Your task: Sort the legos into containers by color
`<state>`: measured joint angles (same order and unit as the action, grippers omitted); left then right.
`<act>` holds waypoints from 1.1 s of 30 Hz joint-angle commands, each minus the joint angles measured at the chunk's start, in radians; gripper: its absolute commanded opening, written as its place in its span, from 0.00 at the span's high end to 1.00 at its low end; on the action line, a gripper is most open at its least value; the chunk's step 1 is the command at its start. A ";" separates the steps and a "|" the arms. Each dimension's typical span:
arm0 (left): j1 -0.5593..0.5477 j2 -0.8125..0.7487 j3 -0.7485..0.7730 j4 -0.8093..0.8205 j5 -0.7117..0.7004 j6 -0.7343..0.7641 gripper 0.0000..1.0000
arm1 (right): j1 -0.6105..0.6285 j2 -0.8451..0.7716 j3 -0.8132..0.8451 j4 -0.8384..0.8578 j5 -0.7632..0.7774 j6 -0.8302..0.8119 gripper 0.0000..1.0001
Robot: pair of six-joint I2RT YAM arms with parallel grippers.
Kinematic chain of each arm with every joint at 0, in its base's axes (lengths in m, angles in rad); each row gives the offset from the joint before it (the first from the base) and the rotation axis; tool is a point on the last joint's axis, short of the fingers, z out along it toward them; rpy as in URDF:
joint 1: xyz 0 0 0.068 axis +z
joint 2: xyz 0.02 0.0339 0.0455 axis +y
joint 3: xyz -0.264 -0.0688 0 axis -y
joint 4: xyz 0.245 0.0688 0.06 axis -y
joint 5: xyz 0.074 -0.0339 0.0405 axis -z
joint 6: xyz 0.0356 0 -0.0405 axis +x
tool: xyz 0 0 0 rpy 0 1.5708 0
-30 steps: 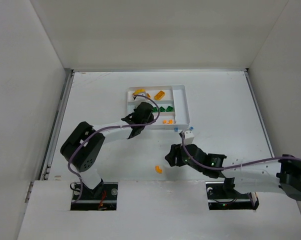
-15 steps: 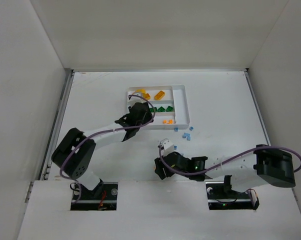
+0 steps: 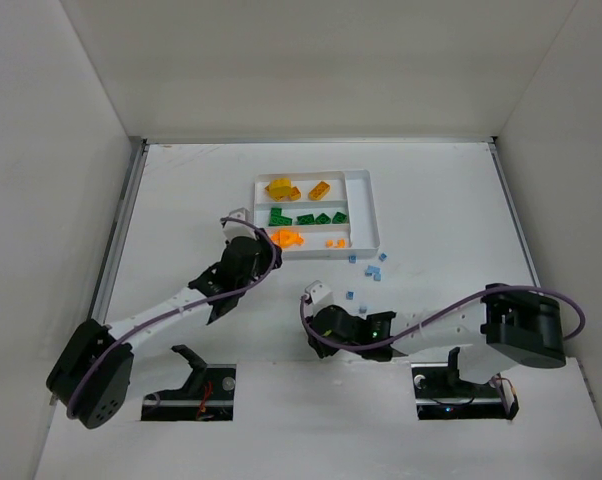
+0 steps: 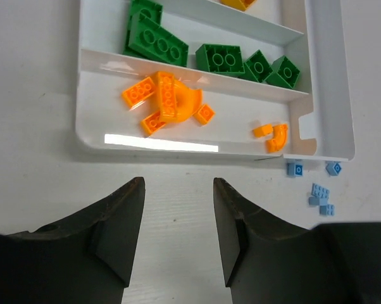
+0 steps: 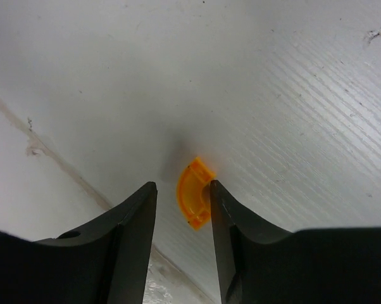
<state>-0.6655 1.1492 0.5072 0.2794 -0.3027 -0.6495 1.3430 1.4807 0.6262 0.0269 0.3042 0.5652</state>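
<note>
The white tray holds yellow legos in the far slot, green bricks in the middle slot and orange pieces in the near slot. Pale blue pieces lie on the table just off the tray's near right corner. My left gripper stands open and empty, a short way in front of the tray. My right gripper is open around an orange curved lego lying on the table. Its right finger touches the piece and its left finger stands apart. In the top view the right gripper hides that piece.
A seam at the table's front edge runs just beside the curved piece. White walls close the table at the left, the back and the right. More pale blue pieces lie between the tray and the right arm.
My left gripper opened over the tray, left orange pieces in the near slot and drew back to the near left. My right gripper moved to the curved piece and narrowed around it.
</note>
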 commanded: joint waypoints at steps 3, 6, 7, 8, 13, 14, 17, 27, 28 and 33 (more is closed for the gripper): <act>0.060 -0.135 -0.081 0.012 -0.009 -0.058 0.56 | 0.023 0.026 0.067 -0.113 0.035 -0.013 0.66; 0.105 -0.196 -0.110 -0.016 -0.009 -0.076 0.56 | 0.041 0.044 0.093 -0.157 0.075 -0.016 0.73; 0.112 -0.210 -0.121 -0.017 -0.009 -0.082 0.56 | 0.049 0.050 0.102 -0.172 0.088 -0.024 0.75; 0.119 -0.221 -0.130 -0.016 -0.009 -0.085 0.56 | 0.054 0.056 0.113 -0.191 0.102 -0.025 0.76; 0.134 -0.241 -0.147 -0.029 0.002 -0.090 0.56 | 0.066 0.024 0.139 -0.211 0.147 -0.022 0.81; 0.129 -0.250 -0.159 -0.023 -0.001 -0.091 0.56 | 0.066 0.006 0.136 -0.200 0.148 -0.024 0.81; 0.126 -0.256 -0.171 -0.022 0.002 -0.101 0.56 | 0.040 -0.054 0.127 -0.168 0.147 -0.027 0.80; 0.079 -0.304 -0.220 -0.025 0.017 -0.099 0.56 | -0.109 -0.074 0.153 -0.099 0.056 -0.114 0.57; 0.076 -0.316 -0.228 -0.025 0.014 -0.098 0.56 | -0.092 -0.065 0.150 -0.110 0.047 -0.117 0.53; 0.091 -0.319 -0.237 -0.020 0.020 -0.098 0.56 | -0.008 0.007 0.158 -0.142 -0.020 -0.114 0.44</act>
<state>-0.5808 0.8417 0.2848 0.2348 -0.2882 -0.7433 1.2999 1.4517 0.7452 -0.1043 0.3378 0.4690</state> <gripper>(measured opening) 0.444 0.554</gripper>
